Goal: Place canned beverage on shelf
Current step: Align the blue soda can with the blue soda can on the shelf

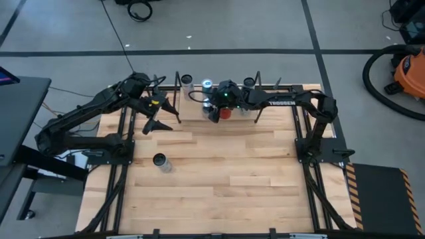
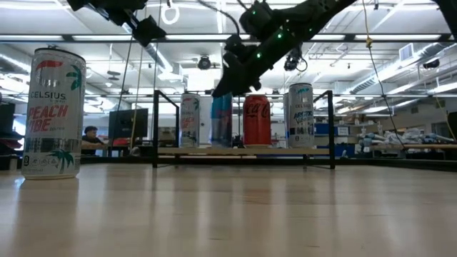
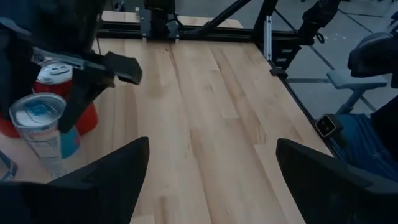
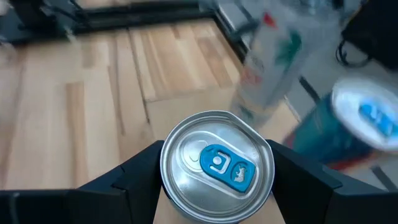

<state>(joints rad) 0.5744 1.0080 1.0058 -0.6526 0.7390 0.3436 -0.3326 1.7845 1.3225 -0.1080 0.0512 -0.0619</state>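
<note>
High view: right gripper fingers straddle a shelf can; left gripper fingers spread beside it.

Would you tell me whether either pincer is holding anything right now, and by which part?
The right pincer grips a can with a blue tab by its upper sides, at the shelf. The left pincer is open, holding nothing.

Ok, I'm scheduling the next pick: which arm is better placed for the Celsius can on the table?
Left. The left gripper is open, empty, nearer the Celsius can; the right gripper grips a blue can at the shelf.
</note>
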